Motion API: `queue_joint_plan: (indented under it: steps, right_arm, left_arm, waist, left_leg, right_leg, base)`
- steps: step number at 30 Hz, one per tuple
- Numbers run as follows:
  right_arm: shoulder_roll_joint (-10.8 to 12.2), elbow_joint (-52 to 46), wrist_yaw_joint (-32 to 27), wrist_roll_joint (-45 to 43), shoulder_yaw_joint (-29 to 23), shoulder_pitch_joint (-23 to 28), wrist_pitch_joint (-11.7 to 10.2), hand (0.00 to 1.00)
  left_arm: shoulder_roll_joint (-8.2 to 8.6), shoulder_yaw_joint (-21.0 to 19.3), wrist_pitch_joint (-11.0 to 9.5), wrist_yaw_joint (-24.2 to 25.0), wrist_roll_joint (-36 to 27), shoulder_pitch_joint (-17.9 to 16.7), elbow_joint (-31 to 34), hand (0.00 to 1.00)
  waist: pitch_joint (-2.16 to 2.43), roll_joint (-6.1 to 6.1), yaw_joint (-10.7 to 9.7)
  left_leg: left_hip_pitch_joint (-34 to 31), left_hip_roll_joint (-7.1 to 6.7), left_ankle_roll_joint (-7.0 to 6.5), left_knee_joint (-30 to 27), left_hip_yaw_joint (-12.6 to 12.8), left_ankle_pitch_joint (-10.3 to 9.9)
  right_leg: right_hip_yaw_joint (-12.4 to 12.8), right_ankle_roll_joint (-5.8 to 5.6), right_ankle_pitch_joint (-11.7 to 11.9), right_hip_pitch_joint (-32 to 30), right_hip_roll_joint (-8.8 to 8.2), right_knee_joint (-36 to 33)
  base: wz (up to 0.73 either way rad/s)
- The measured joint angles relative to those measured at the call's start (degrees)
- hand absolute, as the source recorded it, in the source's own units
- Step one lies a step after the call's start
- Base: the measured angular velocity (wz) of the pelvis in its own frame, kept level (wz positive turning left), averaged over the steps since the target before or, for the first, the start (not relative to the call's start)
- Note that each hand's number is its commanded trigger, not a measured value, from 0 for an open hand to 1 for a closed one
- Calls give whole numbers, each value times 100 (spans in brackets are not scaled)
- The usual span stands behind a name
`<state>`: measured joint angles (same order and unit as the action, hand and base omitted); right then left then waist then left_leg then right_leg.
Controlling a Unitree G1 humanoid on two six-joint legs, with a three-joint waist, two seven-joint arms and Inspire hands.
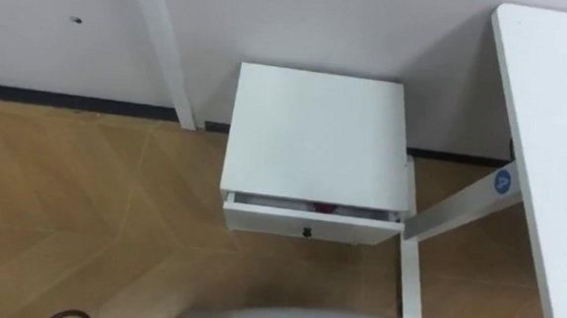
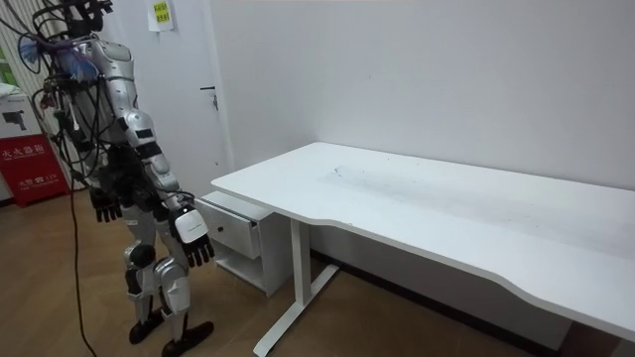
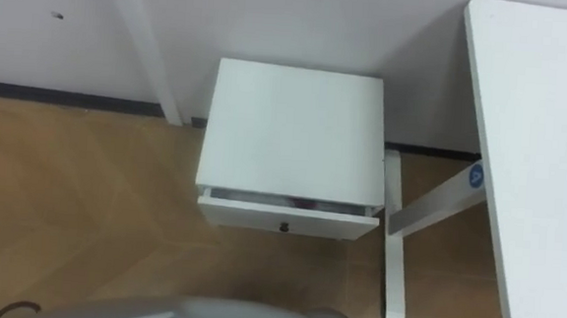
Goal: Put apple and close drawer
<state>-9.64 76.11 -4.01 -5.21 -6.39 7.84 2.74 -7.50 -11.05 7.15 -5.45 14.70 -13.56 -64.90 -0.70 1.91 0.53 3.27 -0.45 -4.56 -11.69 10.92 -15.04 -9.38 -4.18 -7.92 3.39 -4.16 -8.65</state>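
Note:
A small white cabinet (image 1: 315,131) stands against the wall in front of me. Its top drawer (image 1: 260,218) is pulled out a little, with a dark knob (image 1: 308,233) at the middle of its front. In the narrow gap behind the drawer front a bit of red (image 1: 325,209) shows, likely the apple. In the room view I stand upright facing the cabinet (image 2: 238,233). My left hand (image 2: 104,205) and right hand (image 2: 194,239) hang at my sides with relaxed fingers, holding nothing.
A white desk (image 1: 551,146) stretches along my right, its leg and foot (image 1: 412,275) close beside the cabinet. A white door frame is set in the wall left of the cabinet. Wooden floor (image 1: 83,216) lies between me and the drawer.

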Motion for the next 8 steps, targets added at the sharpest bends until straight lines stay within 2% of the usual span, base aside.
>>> queue_joint_plan:
  steps: [8]
  right_arm:
    - [35,113,5,5,-55,3,49,0]
  left_arm:
    - [-1,-39,-9,0,-2,8,-208,0]
  waist:
    - [46,-95,-14]
  left_leg:
    - [140,1,2,14,0,1]
  right_leg:
    - [-5,0,0,88,5,-6]
  base:
    - [0]
